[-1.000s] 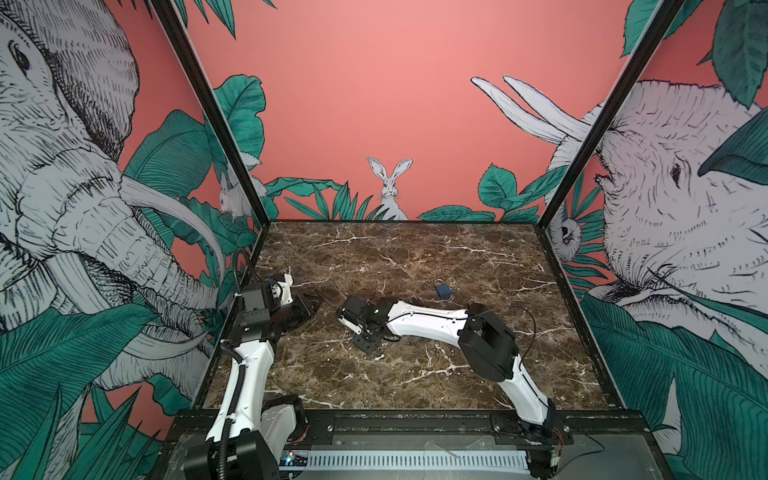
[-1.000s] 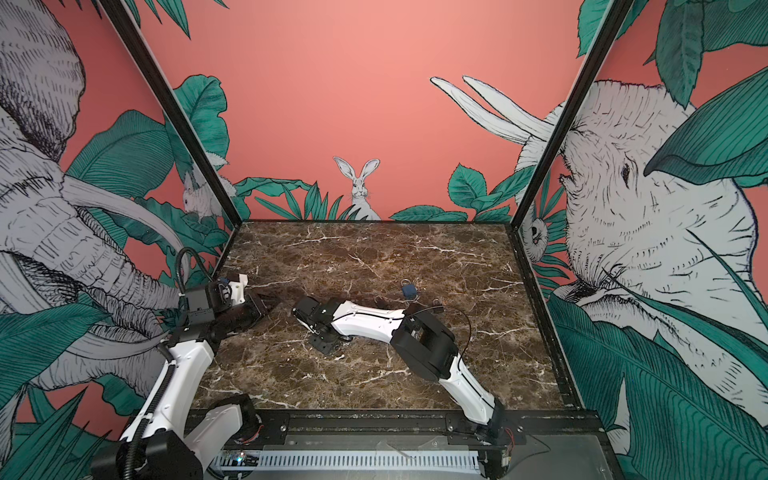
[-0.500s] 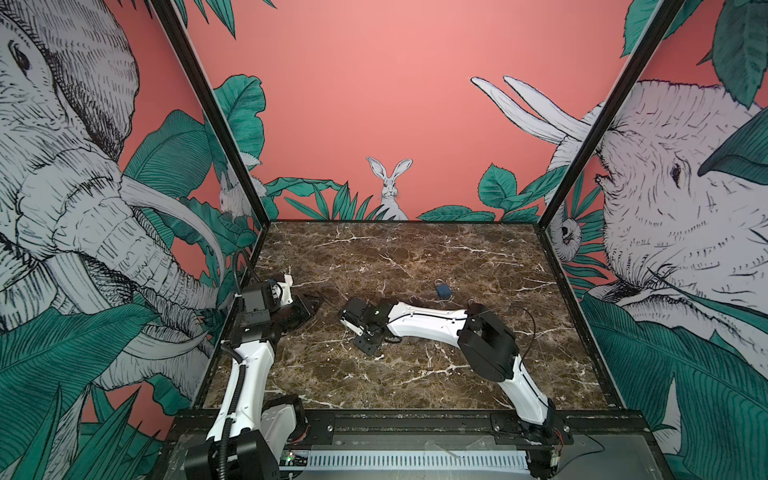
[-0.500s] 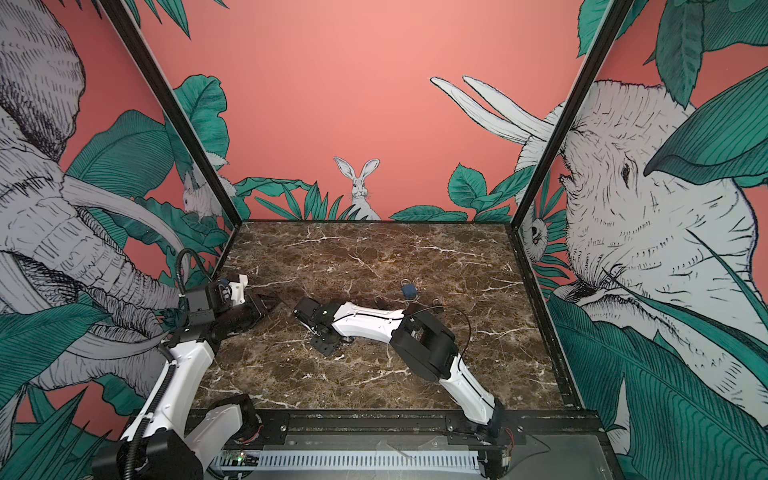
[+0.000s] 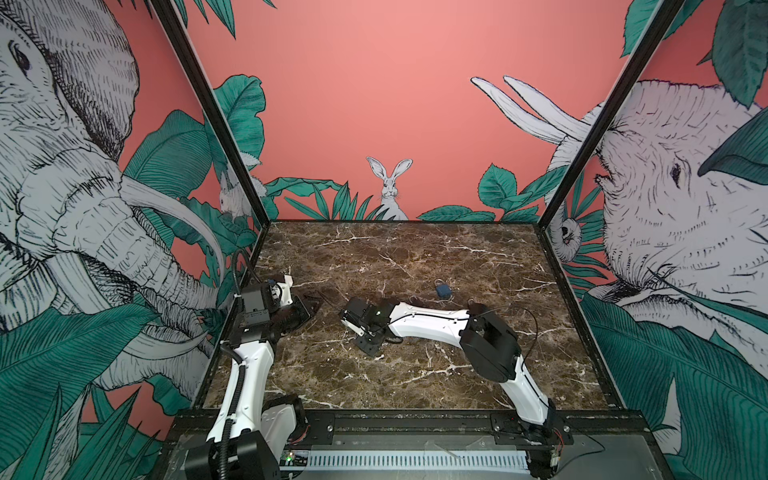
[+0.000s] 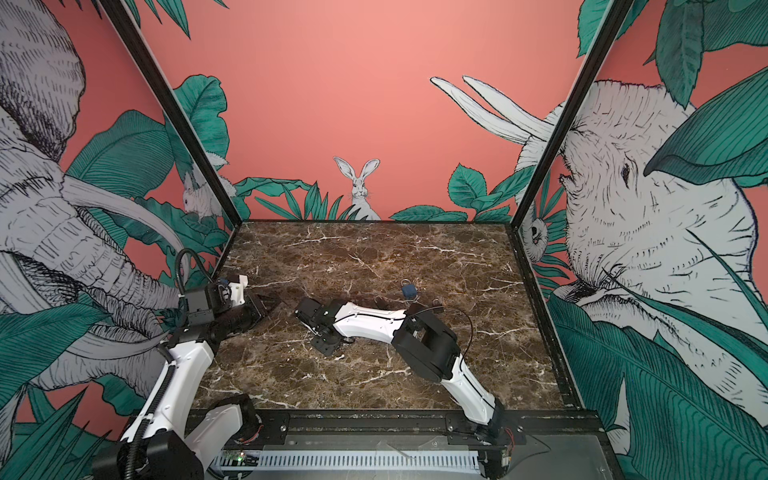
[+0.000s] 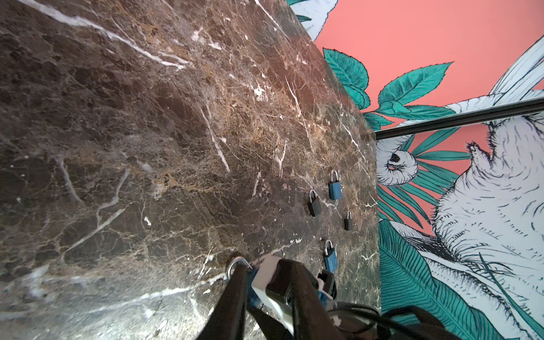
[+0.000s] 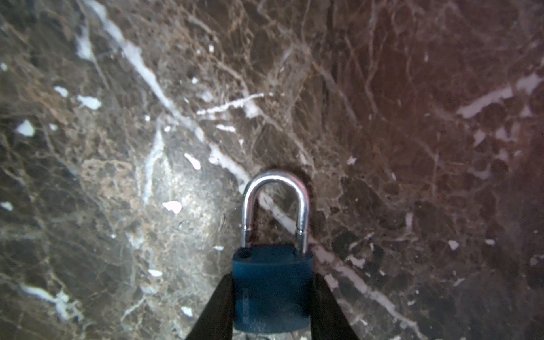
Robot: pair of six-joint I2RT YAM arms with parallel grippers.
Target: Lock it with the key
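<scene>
As right tool [image 8: 272, 278] grips the blue padlock [image 8: 272, 291], shackle [image 8: 276, 176] pointing outward, left tool [image 5: 311, 306] cannot be judged

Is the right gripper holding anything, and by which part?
Yes: the right gripper grips the blue padlock by the sides of its body; the shackle sticks out free.

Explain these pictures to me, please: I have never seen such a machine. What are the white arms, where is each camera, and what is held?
Two white robot arms stand at a marble table inside painted walls. Two pictures look down from above, almost alike; two come from cameras on the arms' wrists. The right pincer grips a blue padlock by its body, its shackle open. The left pincer is near it; whether it holds anything, I cannot tell. Farther off lie two loose blue padlocks and two black padlocks. No key shows clearly.
</scene>
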